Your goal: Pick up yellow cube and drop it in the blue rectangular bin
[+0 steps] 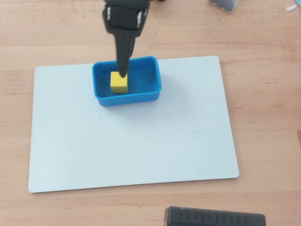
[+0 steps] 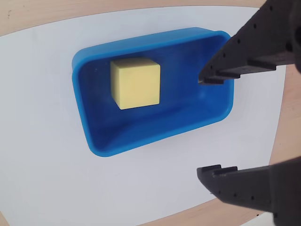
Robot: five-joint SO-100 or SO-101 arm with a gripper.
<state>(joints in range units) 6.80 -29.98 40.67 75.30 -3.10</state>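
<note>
The yellow cube (image 1: pixel 119 83) lies inside the blue rectangular bin (image 1: pixel 150 89) on the white board; in the wrist view the cube (image 2: pixel 136 83) rests on the bin's floor toward its left end, and the bin (image 2: pixel 155 127) fills the middle. My black gripper (image 1: pixel 123 73) hangs over the bin, its tip above the cube's far edge. In the wrist view the gripper (image 2: pixel 207 125) is open and empty, one finger (image 2: pixel 244 61) over the bin's right wall, the other (image 2: pixel 240 186) over the board.
The white board (image 1: pixel 141 141) lies on a wooden table (image 1: pixel 263 94). A dark ridged object (image 1: pixel 214 217) sits at the bottom edge. A dark container (image 1: pixel 225 4) stands at the top right.
</note>
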